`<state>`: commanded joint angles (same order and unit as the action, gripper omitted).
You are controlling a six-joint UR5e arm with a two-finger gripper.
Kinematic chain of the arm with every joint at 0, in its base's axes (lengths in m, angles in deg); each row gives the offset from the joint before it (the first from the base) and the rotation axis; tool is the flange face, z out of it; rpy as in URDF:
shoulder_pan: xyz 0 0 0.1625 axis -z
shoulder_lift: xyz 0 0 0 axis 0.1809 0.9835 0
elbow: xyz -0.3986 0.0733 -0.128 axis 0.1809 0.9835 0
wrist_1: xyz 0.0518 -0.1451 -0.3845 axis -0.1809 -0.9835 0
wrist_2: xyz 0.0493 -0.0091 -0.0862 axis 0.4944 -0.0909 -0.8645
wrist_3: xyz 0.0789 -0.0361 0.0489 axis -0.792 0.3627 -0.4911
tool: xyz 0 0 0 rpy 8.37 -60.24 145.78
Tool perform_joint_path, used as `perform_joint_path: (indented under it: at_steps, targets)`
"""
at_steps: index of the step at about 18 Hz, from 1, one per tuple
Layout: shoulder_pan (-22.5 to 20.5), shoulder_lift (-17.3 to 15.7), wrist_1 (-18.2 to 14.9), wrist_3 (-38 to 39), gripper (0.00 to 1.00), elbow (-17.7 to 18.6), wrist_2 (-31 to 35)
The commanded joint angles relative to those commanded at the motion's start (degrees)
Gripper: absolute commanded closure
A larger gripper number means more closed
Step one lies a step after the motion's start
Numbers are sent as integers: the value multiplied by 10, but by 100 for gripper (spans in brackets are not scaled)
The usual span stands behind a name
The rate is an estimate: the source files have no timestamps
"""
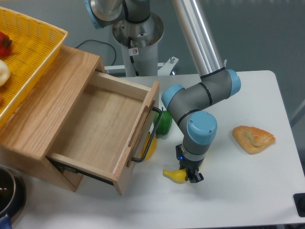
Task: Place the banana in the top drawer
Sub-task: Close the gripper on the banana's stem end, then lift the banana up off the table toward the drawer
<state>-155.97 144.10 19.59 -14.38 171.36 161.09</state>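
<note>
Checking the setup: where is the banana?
The banana lies on the white table, under the gripper, just right of the open drawer.

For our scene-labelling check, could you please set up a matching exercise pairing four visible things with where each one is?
Things:
1. long yellow curved banana
2. tan triangular pastry
3. light-oak wooden top drawer
4. yellow woven basket

Places or states:
A. on top of the wooden cabinet, at the left
B. pulled open, nothing inside
C. on the white table, far right of the arm
D. under the tool, in front of the drawer

Pairs: 1-D, 2-C, 3-B, 4-A
</note>
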Motion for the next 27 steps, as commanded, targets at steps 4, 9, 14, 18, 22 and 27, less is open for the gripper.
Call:
perform_joint_path:
  at_steps: [4,9,14,18,22,27]
  targets:
    - [-13,-5,-1,-1,100,-11,-24]
    - [-26,-20,-5,20,100,-40,-33]
    - [-36,-40,-36,70,100,-99,-33]
    - [-41,-71,-51,152,100,-113,-35]
    - [-26,-104,-58,253,100,-113,-37]
    - [-11,-153,-109,333,100,-113,-47]
